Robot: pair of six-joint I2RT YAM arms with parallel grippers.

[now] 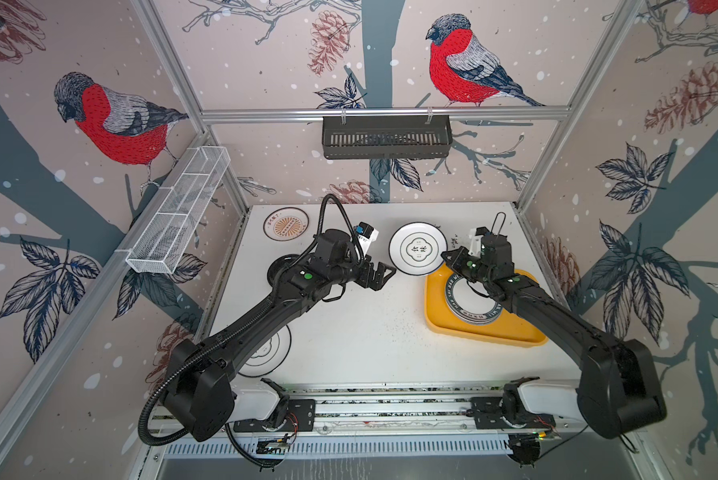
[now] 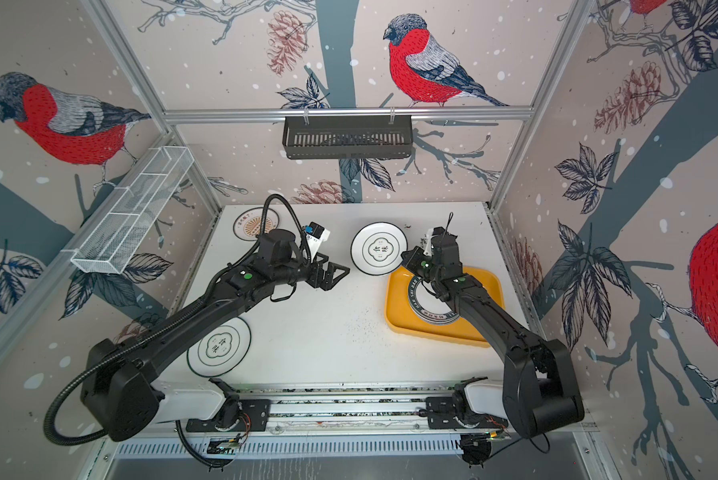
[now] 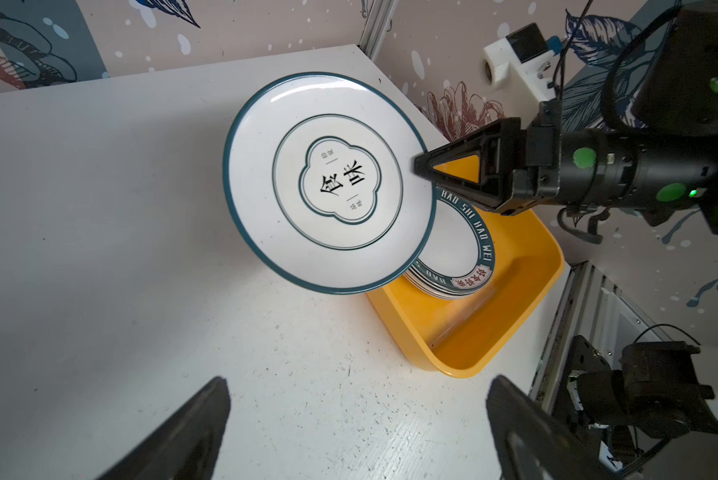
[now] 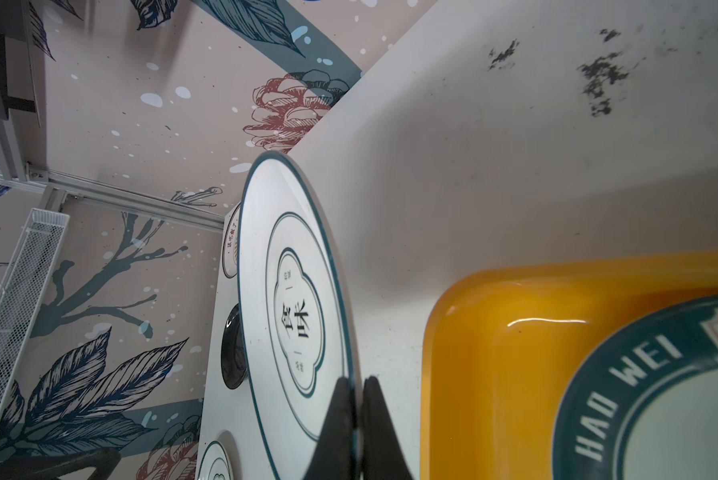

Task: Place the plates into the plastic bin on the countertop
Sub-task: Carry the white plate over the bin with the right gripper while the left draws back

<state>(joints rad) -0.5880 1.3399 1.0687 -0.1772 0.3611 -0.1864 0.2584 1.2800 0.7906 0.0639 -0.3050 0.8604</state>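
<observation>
1 plate [image 3: 328,187] pinched at its rim, beside the bin [image 3: 465,368]
It hangs over the table [image 3: 99,249] at the yellow bin's corner, clamped by the right tool [image 3: 420,164]; the left tool [image 1: 385,276] gapes empty. So thin an edge grip could let it slip.

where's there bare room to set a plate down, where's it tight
Widest bare patch: middle countertop, between the open left pincer, the front rail and the yellow bin. The bin's near end, before the plate stack, is bare too. Crowded: left side, where sunburst plate, black plate and near flower plate lie around the left arm.
</observation>
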